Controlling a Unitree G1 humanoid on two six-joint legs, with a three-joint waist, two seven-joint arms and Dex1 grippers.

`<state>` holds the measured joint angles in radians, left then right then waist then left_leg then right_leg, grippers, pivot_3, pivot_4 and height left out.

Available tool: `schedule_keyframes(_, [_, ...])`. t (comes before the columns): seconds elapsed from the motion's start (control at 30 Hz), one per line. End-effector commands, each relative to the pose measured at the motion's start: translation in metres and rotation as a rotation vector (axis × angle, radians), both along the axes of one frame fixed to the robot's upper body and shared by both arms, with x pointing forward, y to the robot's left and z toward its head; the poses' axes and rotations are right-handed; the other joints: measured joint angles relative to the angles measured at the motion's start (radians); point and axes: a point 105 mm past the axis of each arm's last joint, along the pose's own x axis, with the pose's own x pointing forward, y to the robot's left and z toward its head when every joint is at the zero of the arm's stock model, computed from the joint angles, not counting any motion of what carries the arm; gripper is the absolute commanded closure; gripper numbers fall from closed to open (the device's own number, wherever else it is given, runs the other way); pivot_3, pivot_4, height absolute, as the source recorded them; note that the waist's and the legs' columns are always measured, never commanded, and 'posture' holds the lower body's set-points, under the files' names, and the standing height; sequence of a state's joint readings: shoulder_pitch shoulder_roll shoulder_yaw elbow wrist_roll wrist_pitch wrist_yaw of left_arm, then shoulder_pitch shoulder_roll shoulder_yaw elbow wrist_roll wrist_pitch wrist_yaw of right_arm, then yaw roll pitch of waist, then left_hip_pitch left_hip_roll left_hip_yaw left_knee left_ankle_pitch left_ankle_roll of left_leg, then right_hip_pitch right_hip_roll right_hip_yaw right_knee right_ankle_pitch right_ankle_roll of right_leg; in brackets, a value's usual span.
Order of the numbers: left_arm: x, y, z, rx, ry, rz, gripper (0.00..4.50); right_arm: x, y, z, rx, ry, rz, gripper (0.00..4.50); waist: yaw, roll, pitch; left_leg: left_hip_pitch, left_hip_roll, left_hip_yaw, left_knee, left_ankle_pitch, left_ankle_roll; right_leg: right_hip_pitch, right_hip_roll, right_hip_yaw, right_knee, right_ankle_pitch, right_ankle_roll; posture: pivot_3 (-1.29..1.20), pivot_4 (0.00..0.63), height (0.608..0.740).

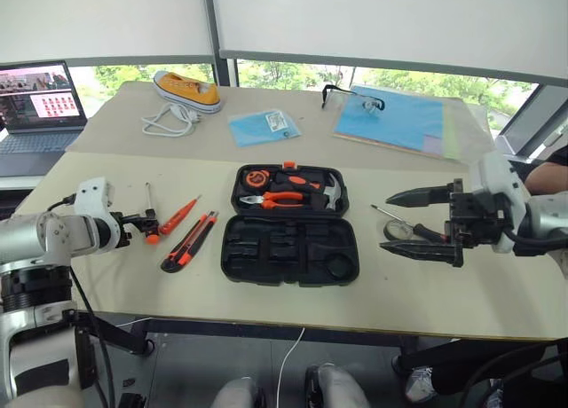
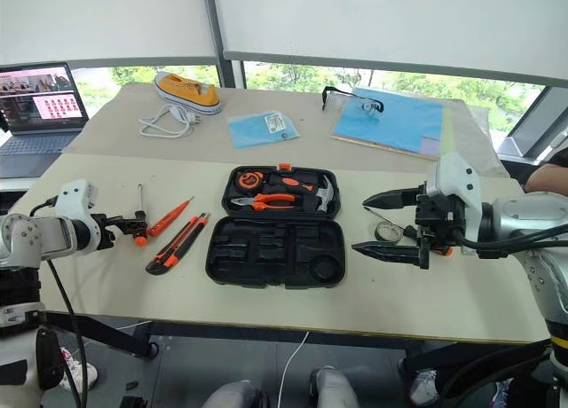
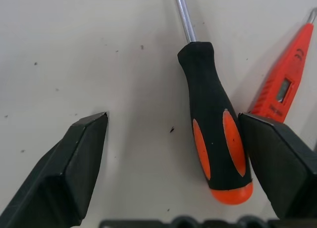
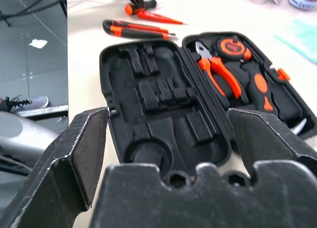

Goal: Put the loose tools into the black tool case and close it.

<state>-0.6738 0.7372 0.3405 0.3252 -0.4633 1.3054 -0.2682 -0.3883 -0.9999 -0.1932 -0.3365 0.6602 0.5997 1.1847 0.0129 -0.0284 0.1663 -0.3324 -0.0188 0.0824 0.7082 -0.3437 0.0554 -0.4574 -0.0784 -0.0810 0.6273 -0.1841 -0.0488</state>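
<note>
The black tool case lies open mid-table. Its far half holds pliers, a hammer and a tape measure; the near half's slots are empty. On its left lie a black-and-orange screwdriver, an orange screwdriver and the utility knife. My left gripper is open low over the table, the black-and-orange handle between its fingers and close against one of them. Right of the case lie another screwdriver and a small roll. My right gripper hovers open above them, pointing at the case.
A laptop stands at the far left. A yellow shoe, a white cable, a blue packet and safety glasses on a blue folder lie on the far part of the table.
</note>
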Motion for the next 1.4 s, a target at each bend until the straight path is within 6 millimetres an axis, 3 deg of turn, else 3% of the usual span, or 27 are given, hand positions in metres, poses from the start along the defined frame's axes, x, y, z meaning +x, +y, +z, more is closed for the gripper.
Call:
schedule_keyframes(0.03, [0.001,0.001,-0.014,-0.038,0.049,0.030,1.42,-0.005,0.011,0.009,0.003,-0.058,0.046,0.00,0.001,0.000,0.000,0.000,0.000,0.000,0.001,0.000,0.000,0.000,0.000,0.000,0.001,0.000,0.000,0.00,0.150,0.718])
schedule_keyframes(0.17, [0.002,0.017,-0.018,-0.014,0.063,0.110,2.83,-0.007,0.013,0.010,0.005,-0.059,0.054,0.00,0.001,0.000,0.000,0.000,0.000,0.000,0.005,-0.002,-0.010,0.001,-0.003,0.000,0.003,0.000,0.000,0.00,0.150,0.718])
schedule_keyframes(0.23, [0.007,0.022,-0.009,0.012,0.022,0.118,3.51,-0.006,0.012,0.009,0.006,-0.058,0.047,0.00,-0.002,0.000,0.000,0.001,0.000,0.000,0.005,-0.001,-0.012,0.002,-0.003,0.000,0.004,0.001,0.001,0.00,0.150,0.718])
schedule_keyframes(0.3, [0.013,0.025,0.003,0.048,-0.032,0.095,3.64,-0.007,0.011,0.008,0.002,-0.054,0.042,0.00,-0.004,0.000,0.000,0.002,0.000,0.000,0.005,-0.001,-0.014,0.002,-0.003,0.001,0.005,0.001,0.001,0.00,0.150,0.718])
schedule_keyframes(0.37, [0.025,0.022,0.028,0.144,-0.162,-0.006,3.64,-0.009,0.009,0.005,-0.004,-0.027,0.035,0.00,-0.004,-0.002,0.001,0.002,0.002,0.000,0.004,0.001,-0.017,0.001,-0.002,0.000,0.006,0.001,0.002,0.00,0.150,0.718])
schedule_keyframes(0.4, [0.031,0.017,0.042,0.204,-0.231,-0.081,3.64,-0.010,0.008,0.003,-0.007,-0.016,0.030,0.00,-0.002,-0.005,0.003,0.002,0.002,0.000,0.004,0.002,-0.018,0.001,-0.002,0.000,0.006,0.001,0.002,0.00,0.150,0.718])
schedule_keyframes(0.47, [0.042,-0.016,0.080,0.335,-0.422,-0.394,3.64,-0.013,0.006,-0.004,-0.023,0.012,0.015,0.00,0.000,-0.007,0.004,-0.001,0.005,0.000,0.004,0.003,-0.021,-0.002,-0.001,-0.003,0.007,0.003,-0.002,0.00,0.150,0.718])
schedule_keyframes(0.57, [0.036,-0.068,0.100,0.440,-0.541,-0.807,3.64,-0.012,0.003,-0.009,-0.034,0.007,-0.021,0.00,0.013,-0.007,0.004,-0.005,0.006,0.000,0.005,0.003,-0.021,-0.002,-0.003,-0.009,0.004,0.007,-0.009,0.00,0.150,0.718])
schedule_keyframes(0.67, [0.025,-0.117,0.087,0.555,-0.523,-1.204,3.64,-0.006,-0.002,-0.016,-0.047,-0.010,-0.095,0.00,0.020,-0.007,0.004,-0.006,0.004,0.000,0.005,0.003,-0.021,-0.001,-0.006,-0.011,0.002,0.007,-0.009,0.00,0.150,0.718])
schedule_keyframes(0.87, [0.025,-0.164,0.056,0.612,-0.464,-1.500,3.64,-0.007,-0.004,-0.024,-0.039,-0.011,-0.160,0.00,0.018,-0.007,0.004,-0.012,0.002,0.000,0.006,0.011,-0.006,-0.002,-0.008,-0.015,0.000,0.006,-0.006,0.00,0.150,0.718])
schedule_keyframes(1.07, [0.032,-0.187,0.035,0.695,-0.437,-1.634,3.64,-0.010,-0.005,-0.026,-0.023,-0.019,-0.201,0.00,0.019,-0.007,0.004,-0.019,0.006,0.000,0.009,0.012,0.000,-0.003,-0.006,-0.019,-0.001,0.006,-0.006,0.00,0.150,0.718])
schedule_keyframes(1.4, [0.045,-0.208,0.030,0.692,-0.443,-1.657,3.64,-0.011,-0.003,-0.026,0.008,-0.028,-0.233,0.00,0.024,-0.007,0.004,-0.024,0.010,0.000,0.021,0.005,0.011,-0.003,-0.004,-0.021,-0.002,0.004,0.004,0.00,0.150,0.718])
